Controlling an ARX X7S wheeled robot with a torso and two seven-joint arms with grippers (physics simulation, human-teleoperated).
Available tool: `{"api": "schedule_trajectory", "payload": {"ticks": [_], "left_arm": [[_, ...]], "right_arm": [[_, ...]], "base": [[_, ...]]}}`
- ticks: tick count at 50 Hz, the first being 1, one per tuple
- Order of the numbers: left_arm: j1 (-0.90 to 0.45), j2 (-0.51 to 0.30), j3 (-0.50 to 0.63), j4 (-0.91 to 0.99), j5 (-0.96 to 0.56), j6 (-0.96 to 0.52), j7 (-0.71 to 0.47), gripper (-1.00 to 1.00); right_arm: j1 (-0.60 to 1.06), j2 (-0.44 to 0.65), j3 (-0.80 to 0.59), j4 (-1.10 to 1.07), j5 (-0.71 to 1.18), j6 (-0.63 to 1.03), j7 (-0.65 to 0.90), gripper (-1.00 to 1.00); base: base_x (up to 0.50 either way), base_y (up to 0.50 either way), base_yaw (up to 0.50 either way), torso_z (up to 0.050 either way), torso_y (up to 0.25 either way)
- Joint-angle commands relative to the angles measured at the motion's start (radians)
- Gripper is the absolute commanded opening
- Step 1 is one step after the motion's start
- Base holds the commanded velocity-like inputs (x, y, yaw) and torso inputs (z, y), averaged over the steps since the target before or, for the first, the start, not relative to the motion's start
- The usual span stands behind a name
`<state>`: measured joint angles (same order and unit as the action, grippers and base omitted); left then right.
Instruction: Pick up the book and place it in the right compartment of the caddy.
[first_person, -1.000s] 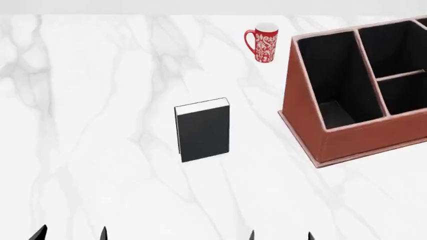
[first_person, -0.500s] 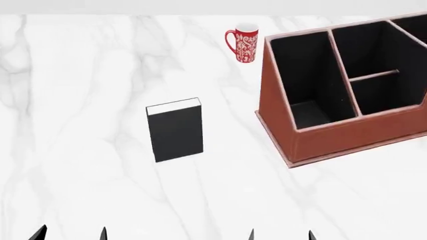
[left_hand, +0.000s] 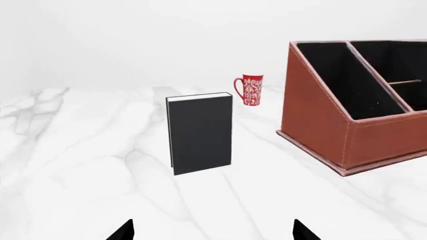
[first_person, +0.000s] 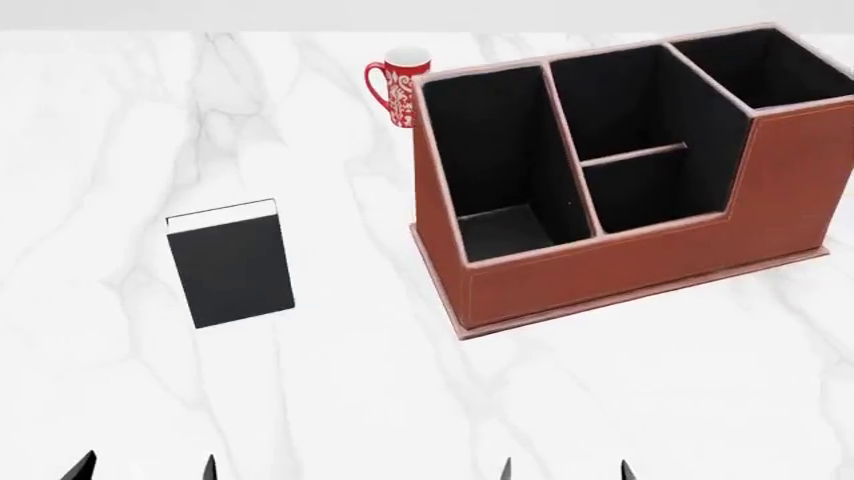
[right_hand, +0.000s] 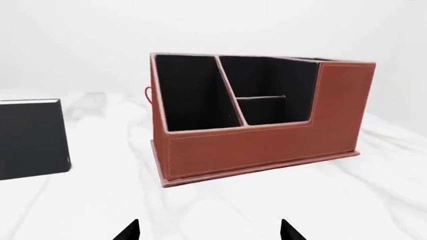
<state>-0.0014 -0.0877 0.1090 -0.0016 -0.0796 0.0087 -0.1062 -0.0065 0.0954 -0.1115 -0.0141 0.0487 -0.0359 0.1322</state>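
Observation:
The black book (first_person: 230, 264) with white page edges stands upright on the white marble table at the left; it also shows in the left wrist view (left_hand: 200, 134) and the right wrist view (right_hand: 31, 138). The reddish-brown caddy (first_person: 627, 265) with pale pink rims and black compartments stands at the right, also in the left wrist view (left_hand: 313, 130) and the right wrist view (right_hand: 260, 147). My left gripper (first_person: 144, 468) and right gripper (first_person: 565, 468) show only black fingertips at the near edge, spread apart and empty, well short of the book and the caddy.
A red patterned mug (first_person: 398, 88) stands behind the caddy's left end near the table's far edge; it also shows in the left wrist view (left_hand: 251, 90). The white marble tabletop (first_person: 347, 380) lies between my grippers and the objects.
The head view has swung to the right: the book, mug and caddy have all shifted left in it, and the whole caddy now shows. The gripper tips sit in the same place.

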Motion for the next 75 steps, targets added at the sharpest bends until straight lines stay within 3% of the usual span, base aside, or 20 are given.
{"api": "schedule_trajectory", "payload": {"ticks": [1, 12, 17, 20, 23, 28, 31, 32, 34, 35, 38, 39, 41, 49, 56, 75], "left_arm": [[0.001, -0.016, 0.013, 0.001, -0.011, 0.003, -0.017, 1.0], [0.002, -0.037, 0.011, 0.07, -0.038, -0.057, -0.032, 1.0], [-0.016, -0.079, -0.024, 0.246, -0.089, -0.258, -0.049, 1.0], [-0.058, -0.115, -0.055, 0.38, -0.116, -0.426, -0.075, 1.0], [-0.078, -0.134, -0.139, 0.476, -0.15, -0.549, -0.133, 1.0], [0.043, -0.195, -0.425, 0.734, -0.165, -0.692, -0.259, 1.0], [0.14, -0.196, -0.675, 0.865, -0.242, -0.76, -0.262, 1.0], [0.197, -0.185, -0.823, 0.926, -0.28, -0.785, -0.255, 1.0], [0.242, -0.171, -0.949, 0.964, -0.318, -0.803, -0.244, 1.0], [0.296, -0.149, -1.09, 0.992, -0.353, -0.802, -0.223, 1.0], [0.345, -0.111, -1.277, 1.0, -0.438, -0.792, -0.18, 1.0], [0.384, -0.074, -1.409, 0.988, -0.493, -0.769, -0.148, 1.0], [0.421, -0.031, -1.504, 0.963, -0.519, -0.725, -0.109, 1.0], [0.455, 0.046, -1.535, 0.911, -0.471, -0.621, -0.053, 1.0], [0.465, 0.059, -1.551, 0.905, -0.476, -0.6, -0.046, 1.0], [0.472, 0.05, -1.518, 0.906, -0.463, -0.591, -0.06, 1.0]], "right_arm": [[-0.001, 0.012, -0.02, 0.0, 0.009, -0.01, 0.013, 1.0], [0.004, 0.03, -0.019, -0.085, 0.047, 0.095, 0.021, 1.0], [0.051, 0.054, -0.009, -0.205, 0.063, 0.235, 0.033, 1.0], [0.154, 0.069, 0.01, -0.33, 0.113, 0.45, 0.036, 1.0], [0.262, 0.073, 0.017, -0.366, 0.126, 0.565, 0.05, 1.0], [0.442, 0.075, 0.031, -0.372, 0.166, 0.727, 0.049, 1.0], [0.538, 0.073, 0.026, -0.359, 0.158, 0.774, 0.066, 1.0], [0.585, 0.068, 0.029, -0.348, 0.167, 0.813, 0.068, 1.0], [0.623, 0.064, 0.032, -0.334, 0.178, 0.842, 0.067, 1.0], [0.666, 0.06, 0.023, -0.308, 0.179, 0.861, 0.065, 1.0], [0.72, 0.051, 0.015, -0.265, 0.176, 0.872, 0.071, 1.0], [0.777, 0.038, 0.008, -0.218, 0.172, 0.886, 0.076, 1.0], [0.849, 0.025, -0.013, -0.157, 0.164, 0.898, 0.078, 1.0], [1.113, -0.038, -0.134, 0.171, 0.098, 0.834, 0.082, 1.0], [1.265, -0.086, -0.135, 0.417, 0.134, 0.768, 0.112, 1.0], [1.32, -0.066, -0.2, 0.568, 0.183, 0.641, 0.179, 1.0]], "base": [[0.0, 0.0, 0.0, 0.0, 0.0], [0.0, 0.0, 0.0, 0.0, 0.0], [0.0, 0.0, 0.0, 0.0, 0.0], [0.0, 0.0, 0.0, 0.0, 0.0], [0.0, 0.0, 0.0, 0.0, 0.0], [0.0, 0.0, 0.0, 0.0, 0.0], [0.0, 0.0, 0.0, 0.0, 0.0], [0.0, 0.0, 0.0, 0.0, 0.0], [0.0, 0.0, 0.0, 0.0, 0.0], [0.0, 0.0, 0.0, 0.0, 0.0], [0.0, 0.0, 0.0, 0.0, 0.0], [0.0, 0.0, 0.0, 0.0, 0.0], [0.0, 0.0, 0.0, 0.0, 0.0], [0.0, 0.0, 0.0, 0.0, 0.0], [0.0, 0.0, 0.0, 0.0, 0.0], [0.0, 0.0, 0.0, 0.0, 0.0]]}}
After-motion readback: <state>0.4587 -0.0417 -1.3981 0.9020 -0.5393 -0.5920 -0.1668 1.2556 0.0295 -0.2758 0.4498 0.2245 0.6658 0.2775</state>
